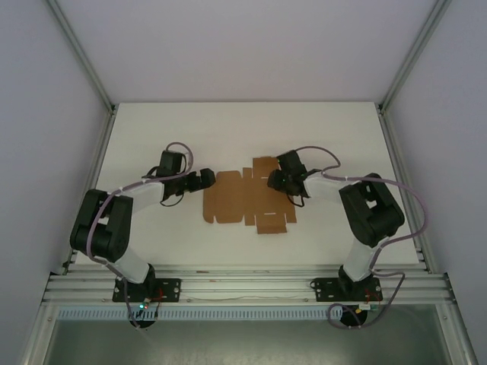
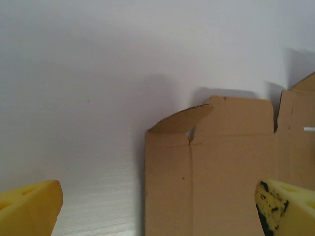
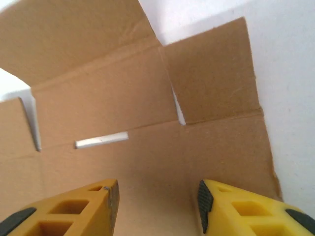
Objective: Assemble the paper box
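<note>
The paper box (image 1: 243,201) lies spread out as a flat brown sheet in the middle of the white table (image 1: 228,129), between my two arms. It is not folded up yet; its panels and flaps lie open.

My left gripper (image 1: 209,179) sits at the left edge of the sheet. From the left wrist I see my left gripper (image 2: 157,211) with its yellow fingers (image 2: 29,206) spread wide, one over bare table and the other over the cardboard. Nothing is held between them. Ahead of them the paper box (image 2: 221,172) shows a crease running away from me, and a rounded tab (image 2: 182,120) at its far corner curls up a little off the table.

My right gripper (image 1: 272,180) is over the far right part of the sheet. From the right wrist, my right gripper (image 3: 157,206) has its fingers (image 3: 241,211) about halfway apart, with a clear gap and nothing between them. Below them the paper box (image 3: 147,98) shows creased panels and a narrow slot (image 3: 101,140) with white table showing through. The large flap at the far left looks tilted upward. I cannot tell whether my fingertips touch the cardboard.
</note>
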You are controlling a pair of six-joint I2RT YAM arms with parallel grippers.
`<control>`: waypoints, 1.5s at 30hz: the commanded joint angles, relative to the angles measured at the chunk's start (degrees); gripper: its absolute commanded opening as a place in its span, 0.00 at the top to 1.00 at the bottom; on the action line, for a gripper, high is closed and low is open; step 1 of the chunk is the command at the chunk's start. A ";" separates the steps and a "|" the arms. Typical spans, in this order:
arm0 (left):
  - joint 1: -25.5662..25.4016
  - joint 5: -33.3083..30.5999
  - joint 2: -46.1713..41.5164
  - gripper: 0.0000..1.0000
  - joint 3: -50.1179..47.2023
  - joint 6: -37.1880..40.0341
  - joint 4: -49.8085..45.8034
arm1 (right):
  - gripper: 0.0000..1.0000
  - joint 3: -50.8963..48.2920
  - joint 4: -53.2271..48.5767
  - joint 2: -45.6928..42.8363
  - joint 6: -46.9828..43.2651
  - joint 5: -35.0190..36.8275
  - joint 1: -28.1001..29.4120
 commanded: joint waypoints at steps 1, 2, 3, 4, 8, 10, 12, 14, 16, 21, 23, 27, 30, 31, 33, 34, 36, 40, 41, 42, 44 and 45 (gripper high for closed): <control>0.25 8.36 1.77 0.00 0.81 -1.70 3.79 | 0.52 -1.64 -3.95 3.47 4.93 2.12 -0.32; 0.25 10.61 2.24 0.00 0.41 -2.50 5.31 | 0.52 -2.25 -3.38 3.98 5.48 1.97 -0.31; 0.25 12.86 2.92 0.01 0.32 -3.04 6.24 | 0.52 -2.56 -3.06 4.27 5.87 1.87 -0.32; 0.29 15.12 3.53 0.02 0.26 -3.80 7.47 | 0.53 -2.90 -2.54 4.61 6.16 1.53 -0.32; 0.25 18.15 6.12 0.03 0.04 -5.59 10.84 | 0.53 -3.48 -1.60 5.43 6.54 0.86 -0.27; 0.25 20.00 7.34 0.06 0.59 -5.87 11.28 | 0.52 -3.63 -1.56 5.60 6.43 0.82 -0.32; 0.25 21.68 7.77 0.07 0.31 -5.85 13.34 | 0.52 -4.18 -0.55 5.51 6.34 0.38 -0.32; 0.25 21.97 7.73 0.09 0.36 -5.80 14.29 | 0.53 -4.55 0.03 5.43 6.10 -0.02 -0.26; 0.25 22.71 7.16 0.12 0.19 -6.56 15.77 | 0.53 -4.71 0.12 5.43 5.91 0.14 -0.31; 0.11 22.32 5.28 0.31 -0.02 -6.49 16.55 | 0.52 -5.69 2.14 4.35 4.64 -0.38 -0.26; -0.01 22.33 4.91 0.44 -0.03 -4.88 16.28 | 0.52 -6.34 3.73 3.22 3.70 -0.53 -0.28; -0.80 22.78 4.23 0.57 -0.03 -3.69 16.98 | 0.51 -6.27 5.11 0.46 0.81 -1.33 -0.39; -1.16 20.90 4.12 0.69 0.90 -2.51 15.05 | 0.51 -5.93 4.88 -1.54 -0.74 -1.38 -0.63; -1.20 19.87 4.01 0.73 1.43 -1.89 13.74 | 0.51 -5.69 4.47 -2.02 -1.03 -1.34 -0.89; -1.27 18.47 3.82 0.77 1.80 -0.70 12.24 | 0.51 -5.44 3.50 -2.61 -1.25 -1.14 -1.17; -1.41 17.32 3.56 0.79 2.15 0.10 10.91 | 0.51 -5.51 3.42 -2.88 -1.47 -1.23 -1.33; -1.99 13.82 3.33 0.82 3.28 2.51 7.19 | 0.51 -5.91 3.48 -3.31 -1.57 -1.23 -1.40; -3.25 7.82 2.69 1.00 4.31 5.05 2.97 | 0.51 -6.63 3.68 -3.86 -1.43 -1.91 -1.45; -3.60 7.15 2.22 1.00 4.22 5.63 2.83 | 0.50 -6.84 3.89 -4.25 -1.54 -2.08 -1.38; -3.94 6.78 1.61 1.00 4.02 6.27 2.90 | 0.48 -7.20 4.20 -5.03 -1.78 -2.11 -1.49; -4.23 7.29 0.09 1.00 3.20 6.78 4.22 | 0.42 -7.70 4.05 -7.07 -2.67 -1.67 -1.77; -4.16 8.08 -1.03 1.00 2.32 6.68 5.99 | 0.38 -8.02 3.91 -8.78 -3.47 -1.52 -2.02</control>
